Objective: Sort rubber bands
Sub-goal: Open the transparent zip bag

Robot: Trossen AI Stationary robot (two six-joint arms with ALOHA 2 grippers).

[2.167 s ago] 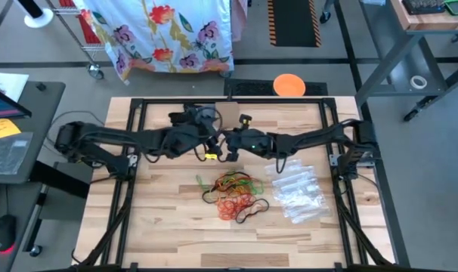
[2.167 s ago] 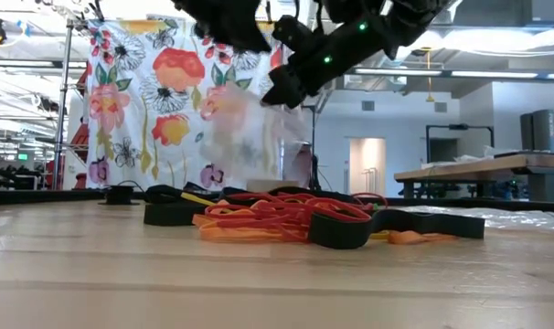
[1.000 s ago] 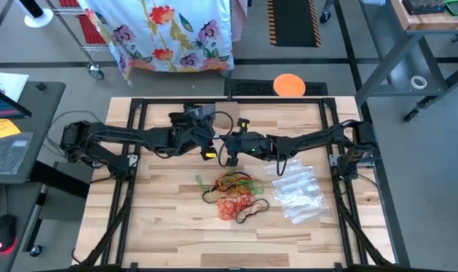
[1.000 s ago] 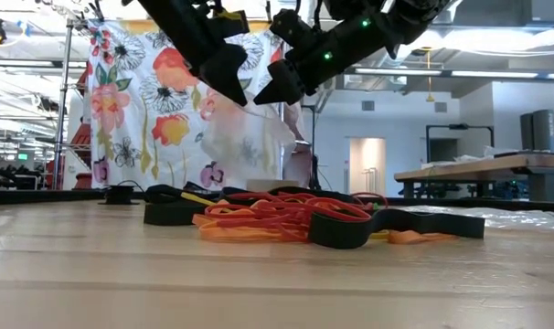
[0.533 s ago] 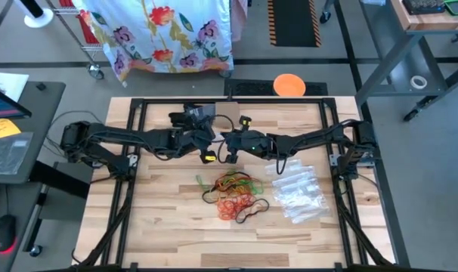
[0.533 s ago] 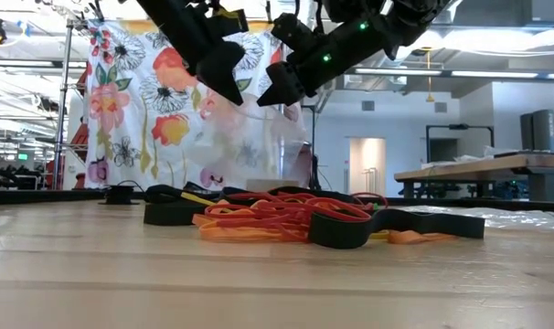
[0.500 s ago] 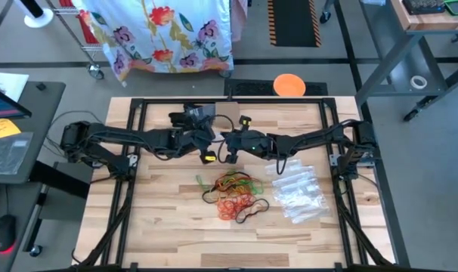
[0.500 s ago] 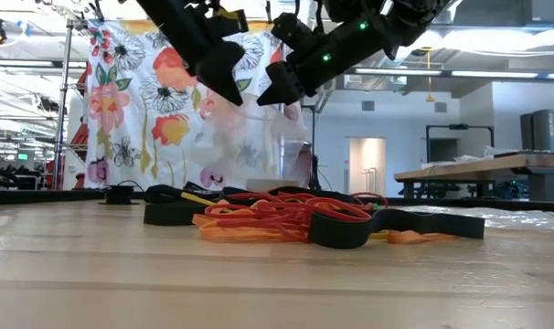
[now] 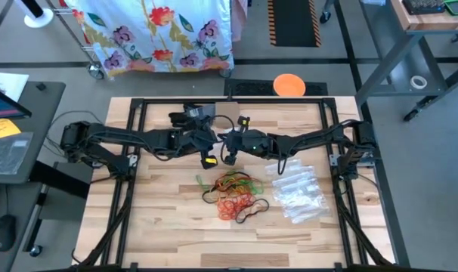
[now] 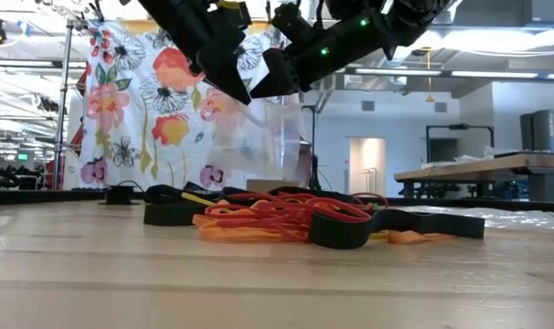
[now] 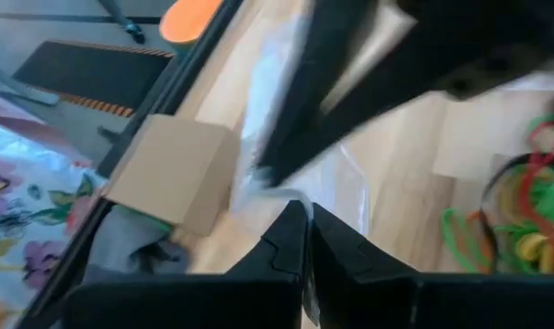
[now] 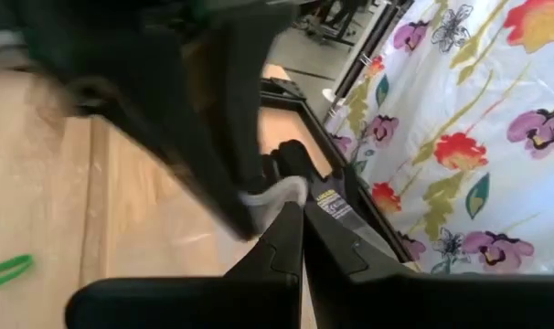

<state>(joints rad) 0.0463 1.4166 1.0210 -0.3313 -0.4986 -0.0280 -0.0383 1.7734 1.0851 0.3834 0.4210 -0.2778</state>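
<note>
Both arms meet above the far middle of the table (image 9: 161,227). The left gripper (image 9: 211,145) and the right gripper (image 9: 227,143) sit tip to tip, each with its fingers pressed together on a clear plastic bag (image 10: 263,137). Only the low view shows that bag hanging between them above the pile; from overhead it is nearly invisible. The left wrist view shows the closed fingers (image 11: 291,239) pinching the bag's edge, with a cardboard box (image 11: 172,172) beyond. The rubber bands (image 9: 233,193) lie in one tangled heap at mid-table, too many to count. A pile of spare bags (image 9: 297,193) lies just beside them on the right.
</note>
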